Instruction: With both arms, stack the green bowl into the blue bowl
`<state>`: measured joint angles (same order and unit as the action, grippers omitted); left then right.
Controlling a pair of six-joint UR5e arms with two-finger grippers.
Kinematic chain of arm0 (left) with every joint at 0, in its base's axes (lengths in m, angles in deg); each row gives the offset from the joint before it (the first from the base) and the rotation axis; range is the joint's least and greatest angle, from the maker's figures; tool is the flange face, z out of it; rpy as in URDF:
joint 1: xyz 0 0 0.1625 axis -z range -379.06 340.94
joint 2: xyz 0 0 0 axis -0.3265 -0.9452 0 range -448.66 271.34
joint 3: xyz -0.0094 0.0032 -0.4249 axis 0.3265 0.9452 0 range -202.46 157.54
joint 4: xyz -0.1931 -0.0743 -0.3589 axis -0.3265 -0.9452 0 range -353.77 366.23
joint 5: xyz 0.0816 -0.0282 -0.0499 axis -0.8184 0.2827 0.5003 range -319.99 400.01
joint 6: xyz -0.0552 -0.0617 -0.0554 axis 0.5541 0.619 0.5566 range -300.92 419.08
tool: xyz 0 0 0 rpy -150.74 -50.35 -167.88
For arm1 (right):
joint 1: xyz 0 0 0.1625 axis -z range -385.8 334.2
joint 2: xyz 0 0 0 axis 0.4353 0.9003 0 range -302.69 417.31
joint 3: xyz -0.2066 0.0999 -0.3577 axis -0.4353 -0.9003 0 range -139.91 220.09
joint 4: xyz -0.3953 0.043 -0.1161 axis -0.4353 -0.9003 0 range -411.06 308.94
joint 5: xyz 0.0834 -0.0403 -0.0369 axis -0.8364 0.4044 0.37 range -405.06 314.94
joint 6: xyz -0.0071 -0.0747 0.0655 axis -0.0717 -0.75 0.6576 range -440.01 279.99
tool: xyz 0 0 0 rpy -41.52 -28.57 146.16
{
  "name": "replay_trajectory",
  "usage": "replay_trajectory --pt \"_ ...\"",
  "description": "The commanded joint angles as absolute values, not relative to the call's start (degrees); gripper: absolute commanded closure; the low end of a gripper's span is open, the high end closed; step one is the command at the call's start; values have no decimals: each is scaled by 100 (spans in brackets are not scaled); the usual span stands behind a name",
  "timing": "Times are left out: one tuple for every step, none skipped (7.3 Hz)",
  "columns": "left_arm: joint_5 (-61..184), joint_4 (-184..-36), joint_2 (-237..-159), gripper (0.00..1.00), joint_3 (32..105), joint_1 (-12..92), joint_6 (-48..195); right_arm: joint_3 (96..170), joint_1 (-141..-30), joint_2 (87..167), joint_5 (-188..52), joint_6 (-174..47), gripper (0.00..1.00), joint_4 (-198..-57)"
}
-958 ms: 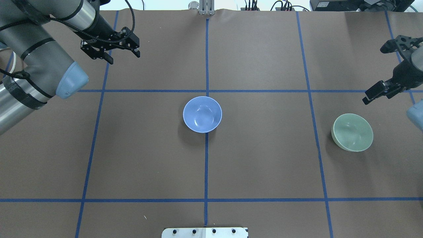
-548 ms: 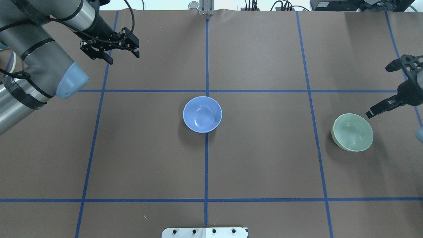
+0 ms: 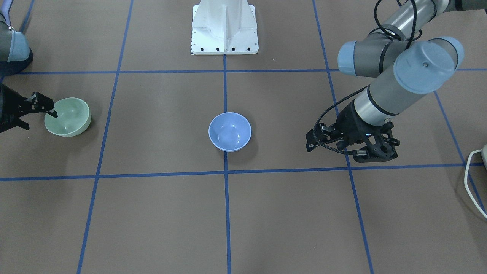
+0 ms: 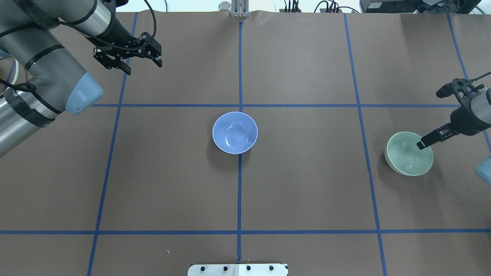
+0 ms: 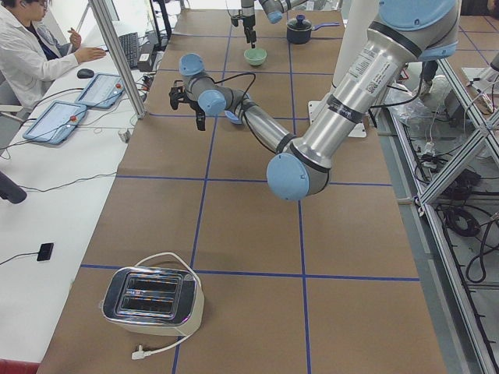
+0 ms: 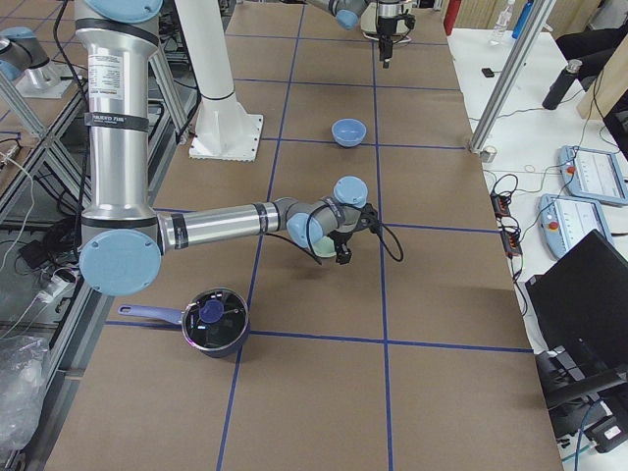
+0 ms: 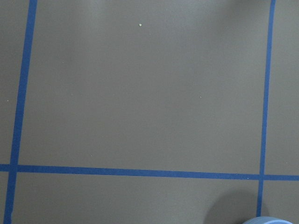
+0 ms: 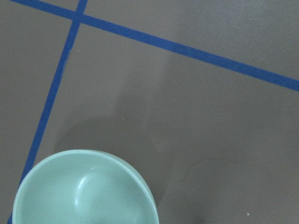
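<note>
At the right end of the table, the right gripper is hanging with its jaws spread wide, one jaw reaching over the rim of the green bowl, the other well outside it, apparently lining up to pinch the wall. The bowl is sitting upright, not yet gripped. The left gripper, also parted and empty, is waiting far off. Between the two, the blue bowl is sitting mouth up, ready to receive the green one.

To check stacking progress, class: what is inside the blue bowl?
Nothing: the blue bowl shows a bare inside, hiding only the table beneath; the green bowl sits apart.
</note>
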<state>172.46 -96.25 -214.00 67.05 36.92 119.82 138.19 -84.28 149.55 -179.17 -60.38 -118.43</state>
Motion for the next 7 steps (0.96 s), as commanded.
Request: replay_trajectory --pt "17246 -9625 -21400 3 6701 3693 11981 13835 -8180 14960 -17602 -6041 21 -11838" --pt "17246 -9625 -21391 3 6701 3693 11981 13826 -8162 14960 -17593 -6050 26 -11838" --pt "17246 -9616 -21391 3 6710 3693 11981 13826 -8161 14960 -17584 -6050 27 -11838" --pt "17246 -9616 -21391 3 6702 3693 11981 13809 -8153 14960 -17575 -6050 27 -11838" --pt "17246 -9616 -21391 3 6701 3693 11981 13809 -8144 14960 -17549 -6050 33 -11847" --pt "17246 -9625 -21382 3 6701 3693 11981 13800 -8109 14960 -17531 -6050 51 -11847" --pt "17237 -9625 -21382 3 6693 3684 11981 13782 -8074 14951 -17531 -6050 60 -11847"
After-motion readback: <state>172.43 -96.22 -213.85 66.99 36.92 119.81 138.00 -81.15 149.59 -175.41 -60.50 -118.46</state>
